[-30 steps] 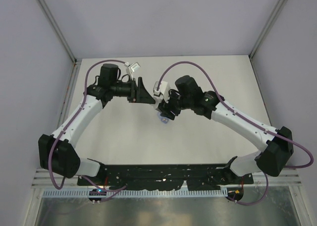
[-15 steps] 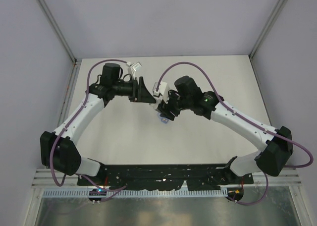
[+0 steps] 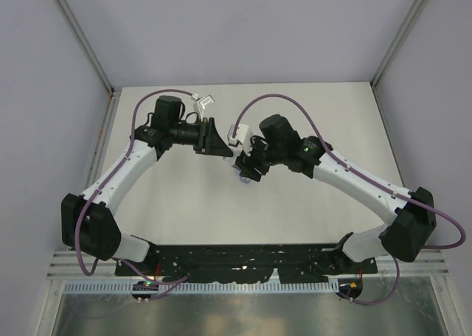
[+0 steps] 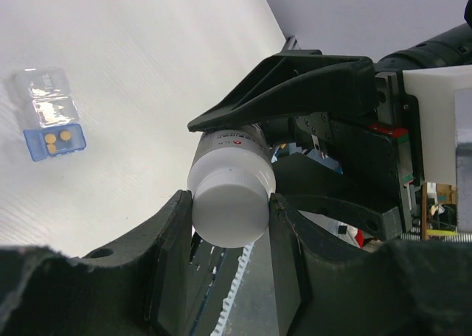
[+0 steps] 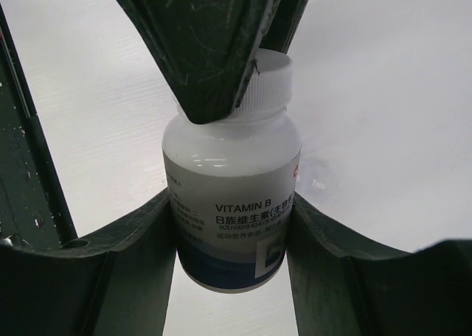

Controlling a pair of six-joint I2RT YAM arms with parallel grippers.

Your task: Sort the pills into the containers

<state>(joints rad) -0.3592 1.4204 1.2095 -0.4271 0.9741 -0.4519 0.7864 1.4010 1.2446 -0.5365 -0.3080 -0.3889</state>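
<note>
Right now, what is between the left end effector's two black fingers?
The round white cap of the white plastic Vitamin B bottle. In the left wrist view, the left end effector has a finger against each side of it.

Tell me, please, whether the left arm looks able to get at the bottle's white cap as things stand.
Probably yes: the left claw straddles the cap with nothing between, while the right claw grips the bottle by its body.
</note>
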